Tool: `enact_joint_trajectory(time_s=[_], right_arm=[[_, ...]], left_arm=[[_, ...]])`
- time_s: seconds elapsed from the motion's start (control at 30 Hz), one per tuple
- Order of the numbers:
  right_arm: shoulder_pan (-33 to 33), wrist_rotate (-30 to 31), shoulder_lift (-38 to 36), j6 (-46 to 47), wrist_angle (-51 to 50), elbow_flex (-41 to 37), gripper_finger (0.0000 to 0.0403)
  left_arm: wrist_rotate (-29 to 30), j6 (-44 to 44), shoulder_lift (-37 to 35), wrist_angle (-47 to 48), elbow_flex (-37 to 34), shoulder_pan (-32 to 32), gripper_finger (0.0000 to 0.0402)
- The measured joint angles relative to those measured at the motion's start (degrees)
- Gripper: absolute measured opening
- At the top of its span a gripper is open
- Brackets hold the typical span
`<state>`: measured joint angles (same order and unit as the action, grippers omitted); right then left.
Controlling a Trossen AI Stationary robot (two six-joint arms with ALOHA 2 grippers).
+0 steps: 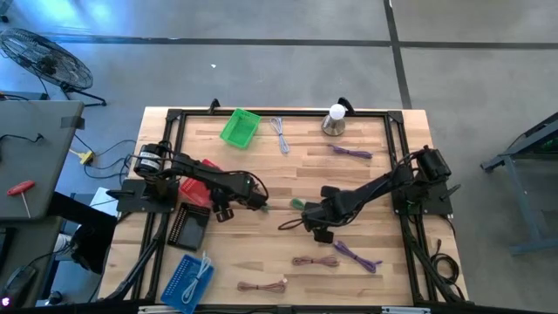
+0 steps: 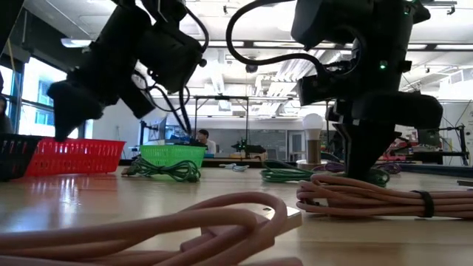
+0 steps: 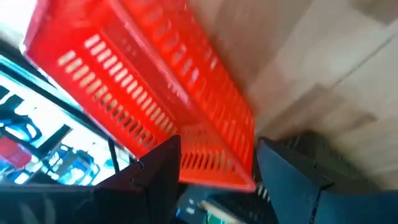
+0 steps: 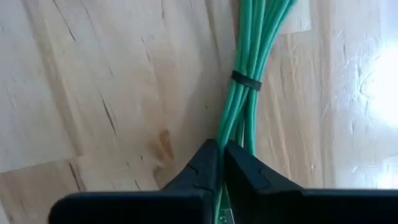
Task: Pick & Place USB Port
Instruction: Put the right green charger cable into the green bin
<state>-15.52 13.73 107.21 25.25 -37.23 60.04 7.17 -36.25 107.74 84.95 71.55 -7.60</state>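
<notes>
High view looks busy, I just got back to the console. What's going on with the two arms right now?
The right tool is shut on the green cable near the middle of the table, the bundle lying on the wood. The left tool is open and holds nothing, hanging by the red basket on the table's left side. The green basket sits at the far edge, with other cable bundles scattered about.
</notes>
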Motion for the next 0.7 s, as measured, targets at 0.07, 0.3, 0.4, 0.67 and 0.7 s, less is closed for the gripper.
enact_joint_trajectory(time_s=[0.07, 0.3, 0.4, 0.67, 0.7], right_arm=[[-0.34, 1.88, -0.79, -0.43, -0.17, -0.20, 0.0005], [-2.50, 7.65, -10.29, 2.50, -5.40, -0.32, 0.0002], [-4.79, 9.90, -16.12, 5.59, -10.31, -0.53, 0.0002], [-13.63, 20.83, -32.77, 10.55, -12.36, -0.30, 0.0001], [-14.74, 22.22, -34.10, 10.71, -12.20, -0.26, 0.0001]], left_arm=[[1.53, -0.03, 0.00, -1.77, 0.00, 0.00, 0.0204], [3.45, 1.76, 0.00, -2.74, 0.00, -0.96, 0.0204], [4.34, 3.31, 0.02, -1.90, 1.03, -1.84, 0.0204], [23.57, 7.51, 0.03, -2.33, 12.55, -6.72, 0.0204], [28.19, 7.54, 0.02, -2.24, 14.66, -7.67, 0.0204]])
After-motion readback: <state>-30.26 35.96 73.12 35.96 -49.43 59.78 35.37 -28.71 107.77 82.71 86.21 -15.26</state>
